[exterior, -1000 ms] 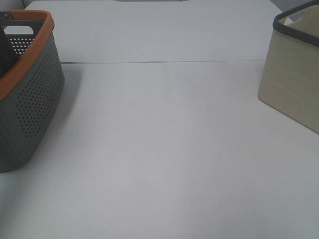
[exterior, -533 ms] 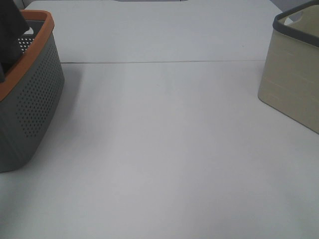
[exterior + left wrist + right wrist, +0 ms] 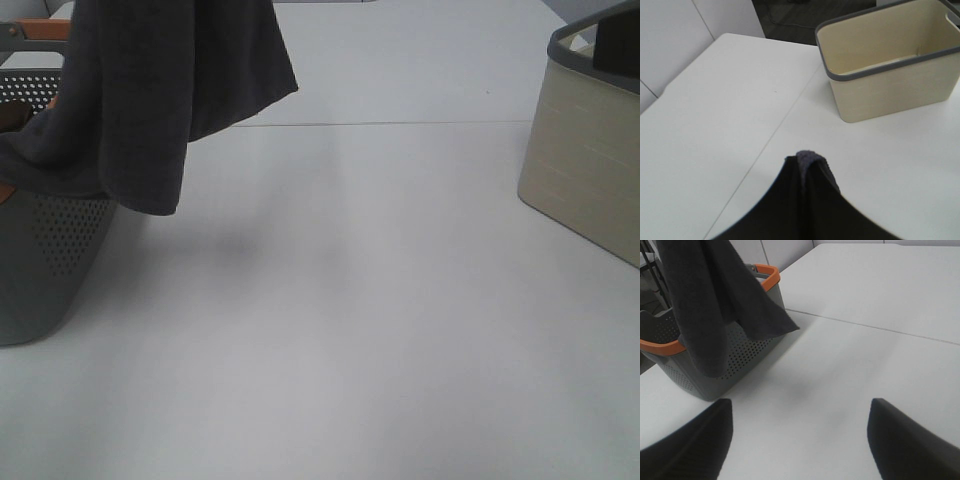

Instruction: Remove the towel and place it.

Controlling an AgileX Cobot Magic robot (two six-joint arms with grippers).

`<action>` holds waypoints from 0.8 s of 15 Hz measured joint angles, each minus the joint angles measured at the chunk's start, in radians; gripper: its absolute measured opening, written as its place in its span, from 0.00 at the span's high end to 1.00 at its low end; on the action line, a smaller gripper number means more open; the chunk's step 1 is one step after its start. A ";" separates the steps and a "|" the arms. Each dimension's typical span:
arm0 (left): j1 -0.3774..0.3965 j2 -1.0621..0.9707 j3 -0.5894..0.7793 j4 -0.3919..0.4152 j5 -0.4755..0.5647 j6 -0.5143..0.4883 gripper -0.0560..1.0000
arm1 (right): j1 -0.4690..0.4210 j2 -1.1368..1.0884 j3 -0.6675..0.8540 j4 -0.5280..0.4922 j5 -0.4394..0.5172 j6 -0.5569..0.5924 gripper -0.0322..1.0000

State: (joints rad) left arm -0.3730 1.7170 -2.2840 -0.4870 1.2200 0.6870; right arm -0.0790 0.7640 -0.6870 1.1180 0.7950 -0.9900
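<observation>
The dark charcoal towel (image 3: pixel 160 90) hangs in folds from above the top edge of the exterior view. It drapes in front of the grey basket (image 3: pixel 50 250) with the orange rim, and its lowest corner dangles just right of the basket wall. In the left wrist view my left gripper (image 3: pixel 806 180) is shut on a pinched fold of the towel (image 3: pixel 806 156). The right wrist view shows the towel (image 3: pixel 700 300) hanging over the grey basket (image 3: pixel 740 360). My right gripper (image 3: pixel 800 410) stands open and empty, high over the table, well to the right of the towel.
A beige basket (image 3: pixel 585 160) with a grey rim stands at the right edge of the white table (image 3: pixel 350 330); a dark shape (image 3: pixel 618 40) shows over its rim. The left wrist view shows the beige basket (image 3: pixel 890 85) empty.
The towel has come up out of the grey basket and swung right, now hanging large in front of it. A dark shape has appeared over the beige basket's rim.
</observation>
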 joint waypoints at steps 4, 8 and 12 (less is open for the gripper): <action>-0.109 0.088 0.000 0.035 0.001 -0.016 0.95 | 0.000 0.134 0.000 0.102 -0.001 -0.179 0.32; -0.157 0.173 -0.001 0.038 -0.006 -0.044 0.95 | 0.000 0.227 0.000 0.187 -0.001 -0.328 0.32; -0.161 0.191 -0.001 0.037 -0.018 -0.063 0.95 | 0.000 0.238 -0.007 0.198 -0.001 -0.348 0.32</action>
State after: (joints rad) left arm -0.5340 1.9080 -2.2850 -0.4500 1.2020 0.6240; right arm -0.0790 1.0020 -0.6940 1.3160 0.7940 -1.3380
